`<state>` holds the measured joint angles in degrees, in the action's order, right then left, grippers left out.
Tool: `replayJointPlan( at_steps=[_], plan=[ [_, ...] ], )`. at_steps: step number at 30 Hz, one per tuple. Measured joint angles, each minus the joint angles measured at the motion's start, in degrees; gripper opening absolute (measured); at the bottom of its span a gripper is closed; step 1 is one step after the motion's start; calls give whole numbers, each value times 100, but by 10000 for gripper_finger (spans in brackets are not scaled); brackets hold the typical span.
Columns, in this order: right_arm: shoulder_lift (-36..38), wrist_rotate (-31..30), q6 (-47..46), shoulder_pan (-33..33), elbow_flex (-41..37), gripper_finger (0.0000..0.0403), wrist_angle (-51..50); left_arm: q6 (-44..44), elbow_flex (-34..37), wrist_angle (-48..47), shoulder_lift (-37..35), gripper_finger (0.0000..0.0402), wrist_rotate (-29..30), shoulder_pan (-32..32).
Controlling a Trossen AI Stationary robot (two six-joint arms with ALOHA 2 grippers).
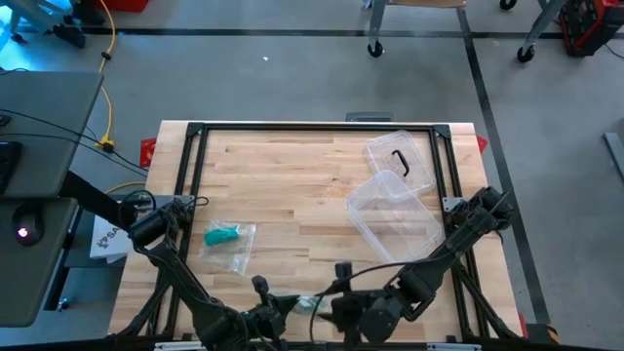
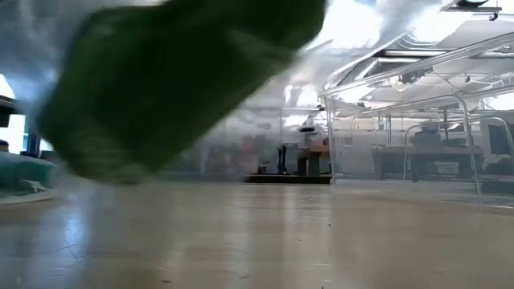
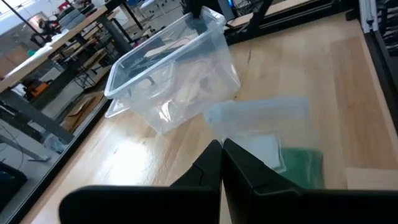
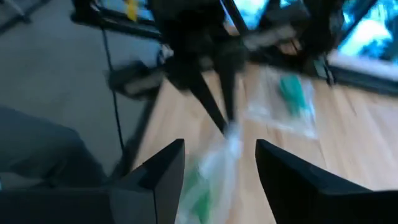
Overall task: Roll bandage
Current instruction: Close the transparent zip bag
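Note:
A clear plastic bag [image 4: 217,165] with a green bandage [image 4: 198,200] inside hangs over the table's near edge, in the middle. My left gripper [image 1: 290,305] is shut on it. My right gripper [image 4: 221,144] is open just to the right, one finger on each side of the hanging bag without touching it. The low view shows the bandage [image 2: 177,80] up close, above the tabletop. A second clear bag [image 1: 229,237] with a green bandage lies flat on the table's left part. My left gripper pinches the clear bag's top edge [image 4: 230,127] between its two shut fingers [image 3: 239,168], which slant down. The bag hangs slack below the fingertips, clear of the table. The green bandage sits in the bag's lower part.
A clear plastic box [image 1: 395,210] stands right of centre, and its lid [image 1: 400,161] with a dark handle lies just beyond it. A black frame [image 1: 312,127] runs around the wooden tabletop. Bare wood lies in the middle and at the far left.

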<state>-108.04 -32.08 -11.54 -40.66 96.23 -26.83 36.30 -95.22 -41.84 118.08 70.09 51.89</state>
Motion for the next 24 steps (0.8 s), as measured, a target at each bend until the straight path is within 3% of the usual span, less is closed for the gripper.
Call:
replayJointPlan(
  at_steps=[7, 12, 16, 24],
  plan=[
    [-379, -175, 278, 133, -53, 167, 831, -153, 0, 158, 0, 0, -1, -19],
    [-490, -144, 37, 320, -53, 103, 866, -163, 0, 166, 0, 0, -9, -19],
    [-490, 370, -43, 443, -53, 51, 880, -154, 0, 170, 0, 0, -42, -19],
    [-542, 561, -1, 447, -53, 3, 782, -144, 0, 182, 0, 0, -76, -9]
  ],
)
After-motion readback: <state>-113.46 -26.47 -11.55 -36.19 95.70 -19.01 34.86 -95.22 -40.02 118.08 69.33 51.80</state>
